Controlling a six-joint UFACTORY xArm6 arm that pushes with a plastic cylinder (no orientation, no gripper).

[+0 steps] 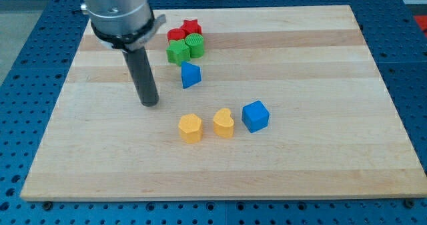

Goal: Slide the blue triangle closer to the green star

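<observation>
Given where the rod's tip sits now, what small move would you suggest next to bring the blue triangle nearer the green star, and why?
Probably bring my tip toward the view's right and a little down, to just below the blue triangle. The tip now stands apart from the triangle, on its left and slightly lower, while the green star lies just above the triangle. From below, a push toward the view's top should close that small gap.

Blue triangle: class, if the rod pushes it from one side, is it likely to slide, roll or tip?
The blue triangle sits low on a flat face, so it probably slides rather than rolls. Its angled sides may make it twist under an off-centre push from my tip. The wooden board looks smooth.
</observation>
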